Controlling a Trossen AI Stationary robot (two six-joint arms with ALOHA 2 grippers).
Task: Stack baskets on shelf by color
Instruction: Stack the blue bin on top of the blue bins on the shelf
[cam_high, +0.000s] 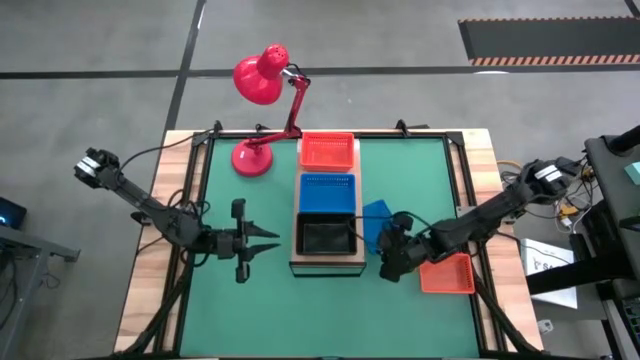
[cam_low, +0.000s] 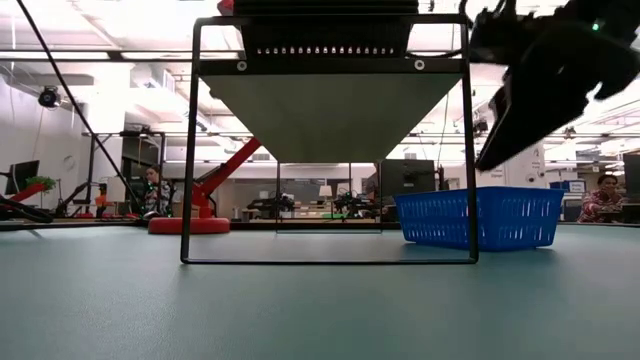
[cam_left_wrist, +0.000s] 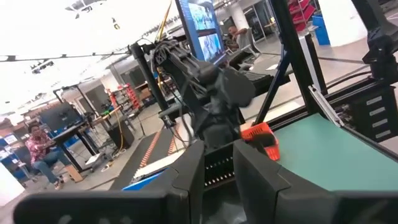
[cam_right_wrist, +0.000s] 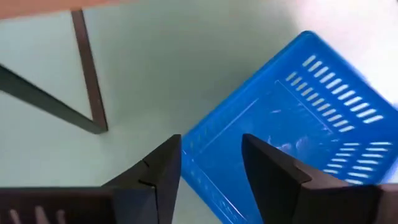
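The light-wood shelf (cam_high: 295, 212) carries three baskets in a row: red-orange (cam_high: 327, 150) at the far end, blue (cam_high: 327, 192) in the middle, black (cam_high: 325, 236) nearest. A loose blue basket (cam_high: 377, 215) rests flat on the green mat beside the shelf's right side. My right gripper (cam_high: 388, 262) hangs open above it, slanting down. In the right wrist view the open gripper (cam_right_wrist: 211, 165) has a finger on either side of the loose blue basket's wall (cam_right_wrist: 217, 149), clear of it. Another red-orange basket (cam_high: 447, 272) lies at the near right. My left gripper (cam_high: 268, 244) stands open left of the shelf, holding nothing.
A red desk lamp (cam_high: 262, 80) stands at the mat's far left, its base (cam_high: 251, 158) beside the shelf's far end. The shelf's dark metal frame (cam_low: 188, 140) stands tall in the low view. Bare green mat (cam_high: 250, 310) lies along the near side.
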